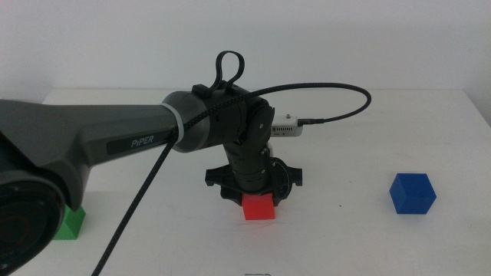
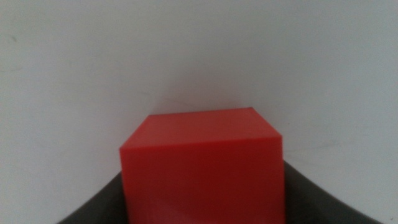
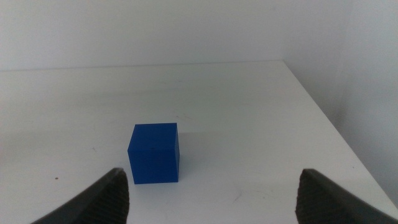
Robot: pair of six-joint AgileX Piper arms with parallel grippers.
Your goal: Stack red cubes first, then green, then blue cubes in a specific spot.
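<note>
The red cube sits low at the table's front middle. My left gripper reaches down over it, and its jaws are opening on both sides of the cube. The left wrist view shows the red cube between the dark jaws. The cube touches the table. The blue cube stands alone on the right. The right wrist view shows it a short way ahead of my right gripper, which is open, empty and out of the middle view. The green cube is at the front left, partly hidden by the left arm.
The white table's back edge meets a white wall. The left arm and its black cable span the left and centre. The table's right edge lies well away from the blue cube.
</note>
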